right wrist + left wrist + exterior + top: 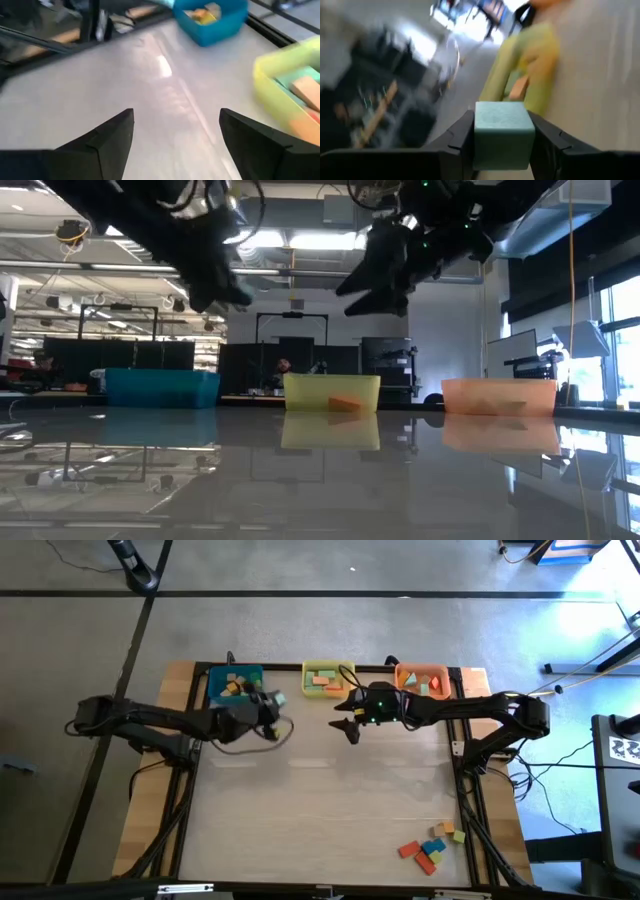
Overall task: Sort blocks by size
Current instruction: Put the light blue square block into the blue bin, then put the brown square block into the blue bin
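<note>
a pale teal cube (501, 134) sits clamped between the two dark fingers of the left gripper (272, 700), held up off the table just beside the blue bin (236, 686) and between it and the yellow bin (327, 679). the fingers press on two opposite faces, and much of the block stands out beyond the tips — a fairly shallow hold, by the look of it.

the blue bin already holds a few blocks, the yellow bin some flat orange and green pieces, the orange bin (424, 680) a couple more. a small cluster of unsorted blocks (431, 845) lies well apart, near the table's front right corner.

the right gripper (350, 727) hovers over bare table in front of the yellow bin, its fingers spread wide with nothing between them.

the risks from here: with so little of the cube inside the grip, a quick swing could let it slip or twist out. the two grippers are also near each other above the bins — if both move toward the yellow bin together, they may collide.
</note>
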